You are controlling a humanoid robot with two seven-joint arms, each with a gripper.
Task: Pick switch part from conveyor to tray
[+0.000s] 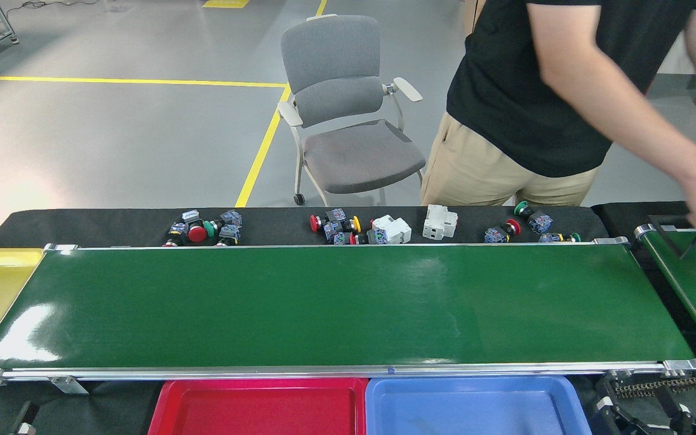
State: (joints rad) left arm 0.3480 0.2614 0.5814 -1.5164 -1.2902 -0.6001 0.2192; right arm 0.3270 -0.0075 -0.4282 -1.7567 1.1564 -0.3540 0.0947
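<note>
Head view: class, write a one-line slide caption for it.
Bare green conveyor, switch parts on the black cloth behind, red tray and blue tray in front, a person at right.

We see the conveyor [336,302] running across our view, its glossy green belt bare. Behind its far rail, on black cloth, lie clusters of switch parts [206,228], more at centre [336,227] and right [529,223], plus two white blocks [440,222]. A red tray [257,406] and a blue tray [475,406] sit just beside the near rail. A person [535,90] reaches toward a second belt [695,278]. A grey chair [348,109] stands behind.
</note>
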